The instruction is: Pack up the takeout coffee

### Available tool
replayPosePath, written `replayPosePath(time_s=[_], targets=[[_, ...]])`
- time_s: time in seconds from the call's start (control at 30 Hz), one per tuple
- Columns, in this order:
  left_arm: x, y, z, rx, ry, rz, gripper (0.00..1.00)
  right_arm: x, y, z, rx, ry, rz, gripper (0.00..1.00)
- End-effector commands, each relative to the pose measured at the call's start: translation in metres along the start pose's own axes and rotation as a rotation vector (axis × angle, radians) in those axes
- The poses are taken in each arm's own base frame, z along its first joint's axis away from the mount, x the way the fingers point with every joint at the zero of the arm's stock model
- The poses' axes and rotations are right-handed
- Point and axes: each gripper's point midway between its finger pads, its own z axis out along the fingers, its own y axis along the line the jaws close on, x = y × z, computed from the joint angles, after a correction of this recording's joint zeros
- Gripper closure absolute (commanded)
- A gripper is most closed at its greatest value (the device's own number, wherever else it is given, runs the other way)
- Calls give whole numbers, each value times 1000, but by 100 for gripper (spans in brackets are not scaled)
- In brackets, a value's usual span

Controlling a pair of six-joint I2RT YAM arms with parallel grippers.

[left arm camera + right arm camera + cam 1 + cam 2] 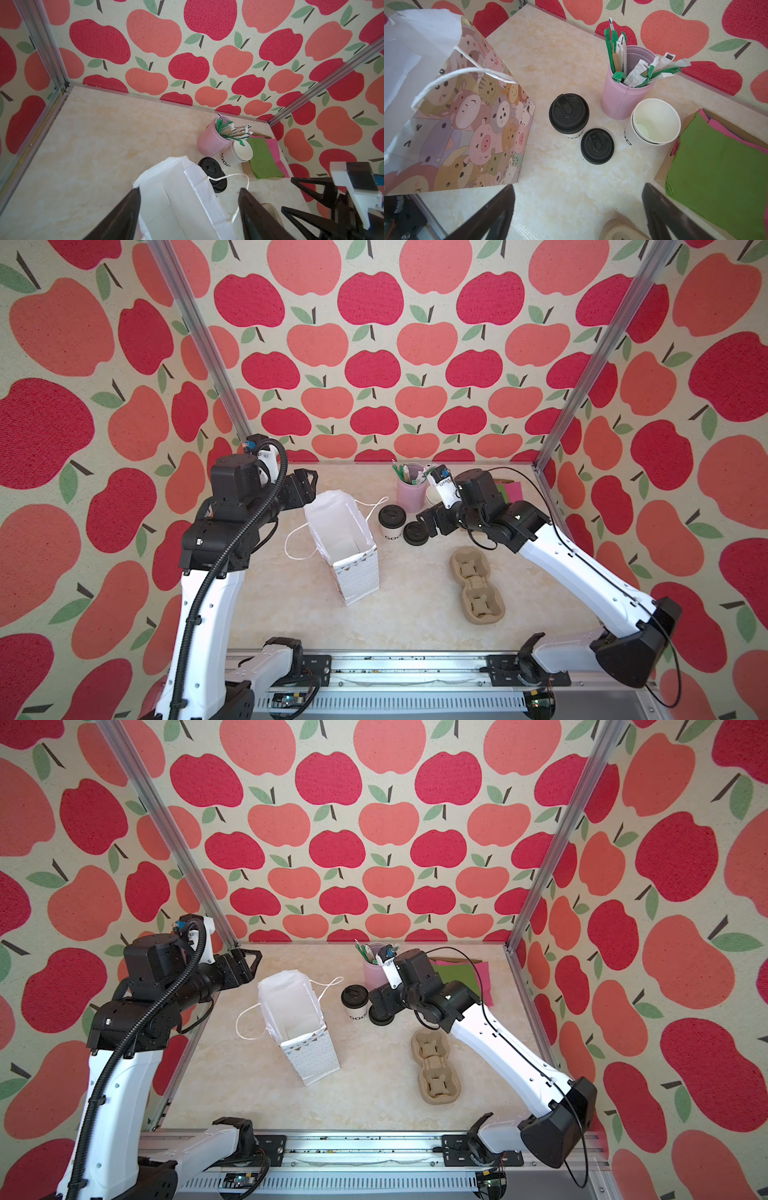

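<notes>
The takeout coffee point(392, 521) stands up straight on the tabletop point(415, 614) with its black lid on. It is between the white paper bag point(345, 543) and a loose black lid point(414, 533). The bag stands open. The left gripper point(189, 188) hangs above the far end of the bag, and its jaws are wide with nothing in them. The right gripper point(578, 185) is near the loose lid. Its jaws are wide too and hold nothing. The brown cup carrier point(476, 585) lies apart.
</notes>
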Motion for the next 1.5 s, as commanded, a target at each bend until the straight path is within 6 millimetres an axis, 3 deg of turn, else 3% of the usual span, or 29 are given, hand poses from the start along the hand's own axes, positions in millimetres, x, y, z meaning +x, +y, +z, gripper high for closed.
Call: replayPosePath(time_s=[0.0, 0.17, 0.57, 0.8, 1.13, 1.47], targets=[[29, -7, 28, 123, 202, 177, 23, -1, -6, -5, 20, 10, -9, 2], [45, 15, 65, 103, 333, 235, 25, 3, -9, -5, 15, 31, -14, 2], [71, 44, 100, 79, 534, 240, 32, 13, -15, 0, 6, 57, -7, 2], [76, 47, 113, 85, 559, 233, 36, 17, -14, 2, -1, 66, -5, 2], [98, 52, 122, 63, 645, 257, 44, 24, -17, 1, 5, 72, 1, 2], [115, 60, 131, 27, 693, 255, 66, 28, -18, 3, 5, 72, 13, 2]])
